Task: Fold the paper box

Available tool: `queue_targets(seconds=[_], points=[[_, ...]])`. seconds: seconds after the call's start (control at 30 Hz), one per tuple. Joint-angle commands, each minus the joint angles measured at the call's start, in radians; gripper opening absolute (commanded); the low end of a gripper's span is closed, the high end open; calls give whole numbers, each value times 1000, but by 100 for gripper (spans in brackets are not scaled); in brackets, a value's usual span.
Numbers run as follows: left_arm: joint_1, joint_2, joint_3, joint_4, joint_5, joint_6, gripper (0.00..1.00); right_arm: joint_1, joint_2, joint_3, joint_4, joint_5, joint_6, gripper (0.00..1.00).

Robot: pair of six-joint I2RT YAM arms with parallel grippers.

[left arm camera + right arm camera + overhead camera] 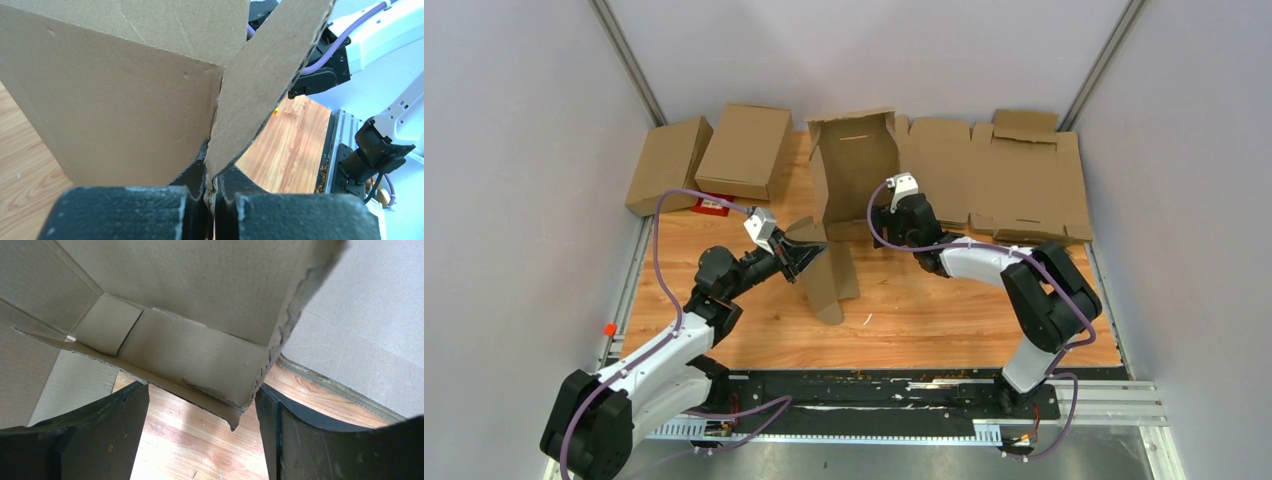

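Cardboard of the paper box (856, 165) stands in the middle of the table (944, 320), a bit to the far side, between the two arms. It is only half made. A tall back wall and two side walls stand up, and the right wrist view shows a small tab folded in at an inside corner. The near side gapes open, and long brown panels hang down and lie loose on the wood near the left arm. The left gripper (802, 255) comes in from the left. Its jaws are closed tight on the thin edge of one flap (265, 75), and in its own view the card runs right down between the two black fingers (150, 210). The right gripper (887, 214) is at the right wall of the box. Its jaws are wide apart, with the low corner of the box between them, and they do not seem to squeeze anything. So I think the job is about half done: the walls are up, but the loose flaps have to be folded over and tucked in, and the box closed. Farther out, at the far left, two closed brown boxes (746, 148) lie side by side with a small red card (714, 205) just near them. At the far right lies a wide pile of flat cardboard sheets (1024, 185).
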Motion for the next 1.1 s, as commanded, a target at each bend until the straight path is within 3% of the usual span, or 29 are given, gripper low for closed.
queue_targets(seconds=[0.0, 0.1, 0.2, 0.37, 0.6, 0.73, 0.93, 1.07], points=[[-11, 12, 27, -23, 33, -19, 0, 1, 16, 44, 29, -49, -62, 75], [-11, 14, 27, -22, 35, -19, 0, 0, 24, 61, 16, -26, -79, 76], [-11, 14, 28, -23, 37, -19, 0, -13, 40, 96, -26, 14, -71, 89], [-11, 16, 28, -25, 35, -16, 0, -86, 48, 114, -20, -117, -54, 94], [-11, 33, 31, -19, 41, -17, 0, -96, 94, 149, -31, -197, -95, 82], [-11, 41, 31, -15, 43, -19, 0, -96, 128, 169, -40, -182, -88, 80], [-11, 53, 35, -12, 48, -19, 0, -75, 165, 175, -43, -164, -85, 65], [-11, 50, 34, -15, 49, -19, 0, -53, 176, 162, -44, -153, -85, 61]])
